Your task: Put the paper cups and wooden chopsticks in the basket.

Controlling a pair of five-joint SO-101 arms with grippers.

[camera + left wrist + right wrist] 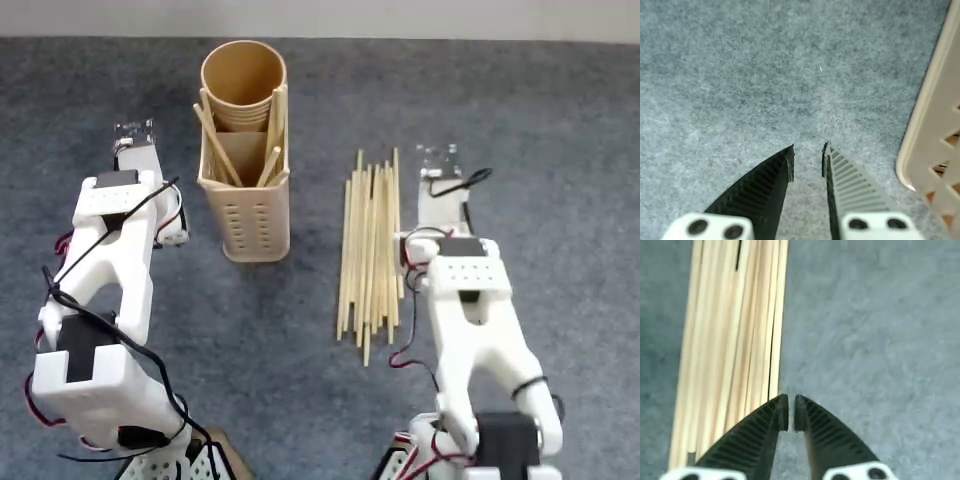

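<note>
A tall beige perforated basket stands on the grey carpet. It holds stacked paper cups and a few wooden chopsticks that lean inside it. A loose bundle of chopsticks lies flat to the right of the basket. My left gripper rests to the left of the basket, slightly open with nothing between its fingers; the basket's wall is beside it. My right gripper sits just right of the bundle's middle, shut and empty, with the chopsticks alongside it.
Grey carpet covers the whole work area. Open carpet lies beyond the basket and to the right of the right arm. Both white arm bodies stretch from the near edge on either side of the bundle.
</note>
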